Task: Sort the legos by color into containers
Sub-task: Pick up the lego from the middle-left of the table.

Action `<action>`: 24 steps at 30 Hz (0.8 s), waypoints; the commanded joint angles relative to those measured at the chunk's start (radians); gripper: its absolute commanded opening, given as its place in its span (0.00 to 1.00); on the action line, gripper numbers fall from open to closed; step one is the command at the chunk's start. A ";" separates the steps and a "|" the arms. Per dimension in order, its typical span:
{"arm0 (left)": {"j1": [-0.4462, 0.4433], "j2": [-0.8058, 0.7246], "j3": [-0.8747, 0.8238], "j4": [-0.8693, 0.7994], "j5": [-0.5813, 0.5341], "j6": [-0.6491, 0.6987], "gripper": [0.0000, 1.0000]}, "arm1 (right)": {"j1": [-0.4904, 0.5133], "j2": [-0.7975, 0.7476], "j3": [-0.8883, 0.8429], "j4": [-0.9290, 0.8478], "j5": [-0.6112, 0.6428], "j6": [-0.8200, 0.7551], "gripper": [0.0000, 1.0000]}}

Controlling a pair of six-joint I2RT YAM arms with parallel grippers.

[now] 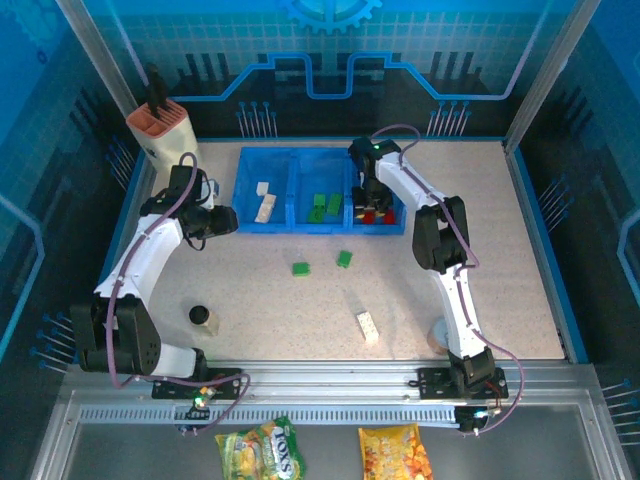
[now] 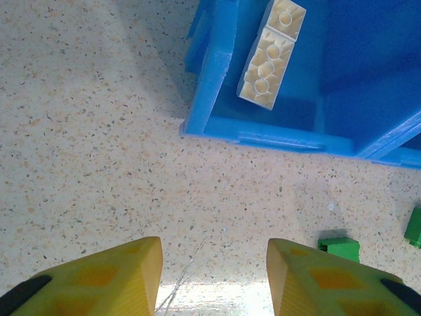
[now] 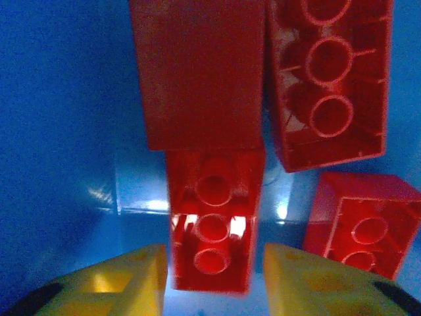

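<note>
Right tool sits low over the blue tray floor, yellow fingers apart. Red lego 1 is hollow side up, its near end between the fingertips. Its edges are flush to both fingers or nearly so; can't tell if it's clamped. Red lego 2, plain face showing, overlaps the far end of lego 1. Red lego 3 is hollow side up, three tubes visible, just right of lego 2. Red lego 4 is tilted, just above the right finger.

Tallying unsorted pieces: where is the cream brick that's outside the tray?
In the top view, the cream brick lies on the table right of centre, toward the near edge, below the two loose green bricks and right of the small bottle.
</note>
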 commanded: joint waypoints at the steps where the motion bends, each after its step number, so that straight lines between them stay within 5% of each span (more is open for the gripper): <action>1: 0.013 -0.001 -0.001 -0.018 -0.004 0.015 0.47 | -0.006 0.019 0.018 -0.024 0.014 -0.003 0.47; 14: 0.001 0.008 0.030 -0.051 0.025 -0.003 0.48 | 0.014 -0.136 0.000 -0.047 0.037 -0.007 0.48; 24: -0.129 0.034 0.100 -0.142 -0.011 -0.083 0.54 | 0.030 -0.327 -0.157 0.004 0.031 -0.012 0.48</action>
